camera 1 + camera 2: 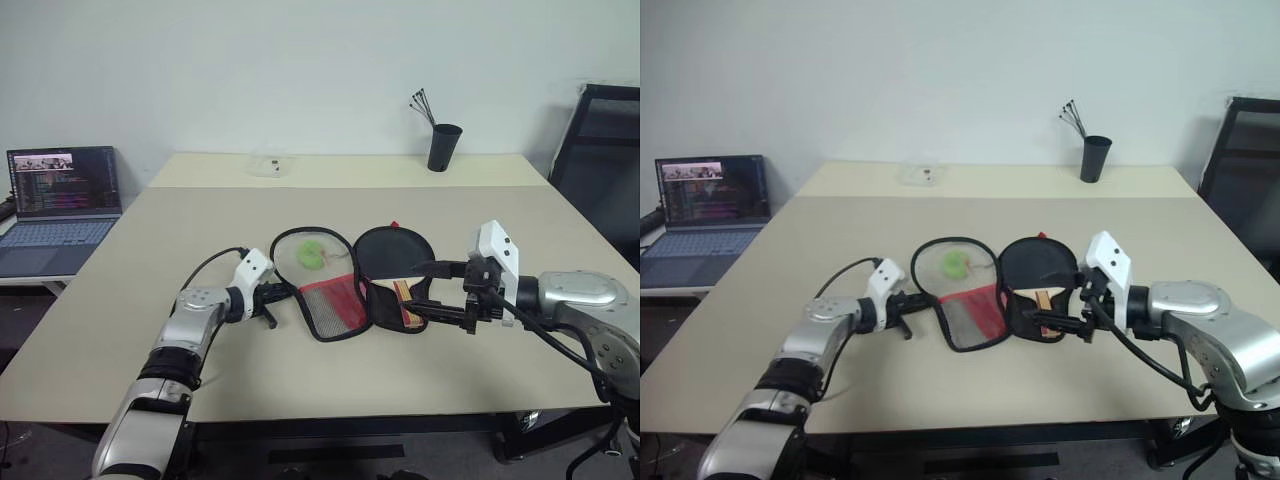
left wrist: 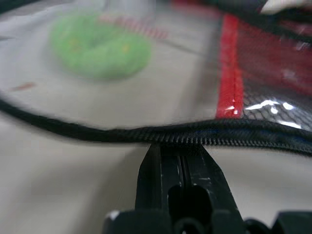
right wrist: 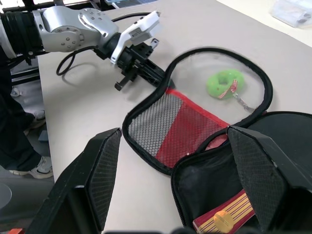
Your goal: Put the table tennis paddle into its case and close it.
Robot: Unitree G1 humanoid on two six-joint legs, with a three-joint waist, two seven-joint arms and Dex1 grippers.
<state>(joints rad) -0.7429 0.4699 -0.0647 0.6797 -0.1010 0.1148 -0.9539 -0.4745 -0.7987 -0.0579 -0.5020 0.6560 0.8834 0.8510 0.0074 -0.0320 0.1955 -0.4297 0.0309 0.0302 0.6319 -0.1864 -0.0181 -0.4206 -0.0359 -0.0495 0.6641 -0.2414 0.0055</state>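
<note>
The soft black-and-red zip case [image 1: 350, 282] lies opened at the middle of the beige table [image 1: 150, 300]. The black-faced paddle [image 1: 395, 262] lies in its three o'clock half. A black cup [image 1: 444, 147] stands at one o'clock, an open laptop [image 1: 60, 205] at nine.

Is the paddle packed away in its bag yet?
Partly. The paddle already lies inside the case. The case is wide open, with its mesh flap being lifted off the table at its edge. The left gripper, fingers shut, is at the flap's zip edge; the open right gripper hovers over the paddle. Folding and zipping remain.
</note>
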